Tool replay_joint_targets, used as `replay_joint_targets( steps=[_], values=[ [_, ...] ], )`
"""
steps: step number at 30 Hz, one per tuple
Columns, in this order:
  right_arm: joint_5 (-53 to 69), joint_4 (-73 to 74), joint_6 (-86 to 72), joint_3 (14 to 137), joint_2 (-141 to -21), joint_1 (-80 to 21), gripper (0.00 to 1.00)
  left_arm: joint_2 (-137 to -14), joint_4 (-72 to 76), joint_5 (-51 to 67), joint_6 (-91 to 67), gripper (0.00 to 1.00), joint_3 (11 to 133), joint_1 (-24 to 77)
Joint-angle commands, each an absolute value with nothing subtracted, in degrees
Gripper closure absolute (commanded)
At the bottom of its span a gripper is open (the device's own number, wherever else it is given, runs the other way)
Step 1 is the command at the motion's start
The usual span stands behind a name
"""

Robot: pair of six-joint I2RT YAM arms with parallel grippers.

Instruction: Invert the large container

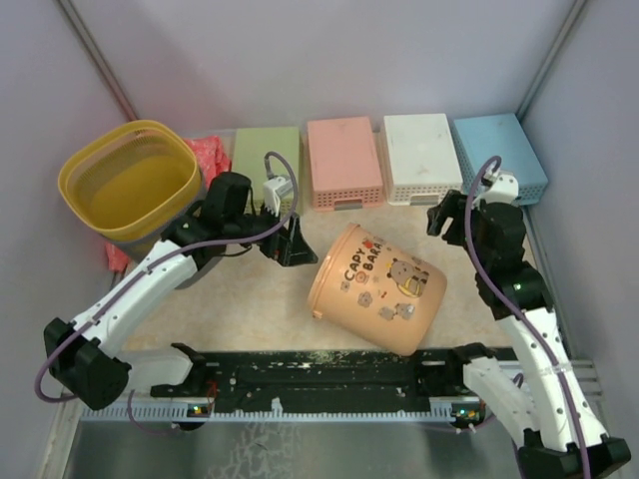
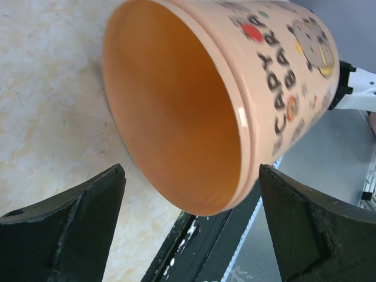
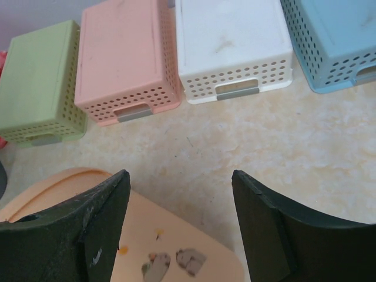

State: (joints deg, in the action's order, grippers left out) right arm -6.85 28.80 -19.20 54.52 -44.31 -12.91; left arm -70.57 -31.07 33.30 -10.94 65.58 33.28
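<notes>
Green basket (image 1: 267, 160), pink basket (image 1: 344, 160), white basket (image 1: 422, 155), blue basket (image 1: 499, 155)

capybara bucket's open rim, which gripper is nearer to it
Left. The left gripper sits open right at the rim of the bucket lying on its side; the right gripper hangs open near its far, closed end.

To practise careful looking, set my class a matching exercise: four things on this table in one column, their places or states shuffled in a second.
Things
1. peach bucket
2. yellow tub
3. blue basket
4. white basket

Places or states
A. back row, right end
B. lying on its side
C. far left corner, open side up
D. back row, second from right

Pairs: 1-B, 2-C, 3-A, 4-D
</notes>
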Motion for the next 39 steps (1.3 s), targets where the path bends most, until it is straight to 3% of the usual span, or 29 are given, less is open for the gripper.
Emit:
replay_joint_targets(
  steps=[1,7,17,25,31,39],
  values=[
    [-10.16,27.31,-17.79,51.41,-38.11,-12.94,0.29,-69.09,-21.73,40.15,-11.85,0.02,63.14,33.75],
    [-8.02,24.78,-16.35,48.22,-32.3,-12.91,0.29,-71.28,-18.47,43.12,-12.61,0.01,62.94,35.13],
    [-10.53,30.98,-17.03,51.03,-36.11,-12.95,0.3,-75.91,-12.89,36.3,-14.28,0.06,62.99,35.95],
    [-13.58,35.7,-19.72,52.94,-38.88,-12.92,0.31,-81.63,-12.51,34.99,-14.19,0.15,70.66,37.4],
    [-14.81,39.45,-22.0,52.8,-38.78,-12.92,0.3,-82.49,-15.64,29.59,-10.79,0.12,74.71,40.85],
    [-9.04,43.73,-25.72,50.08,-36.05,-12.95,0.31,-87.54,-19.25,28.48,-10.11,0.32,74.78,41.0]
  ],
)
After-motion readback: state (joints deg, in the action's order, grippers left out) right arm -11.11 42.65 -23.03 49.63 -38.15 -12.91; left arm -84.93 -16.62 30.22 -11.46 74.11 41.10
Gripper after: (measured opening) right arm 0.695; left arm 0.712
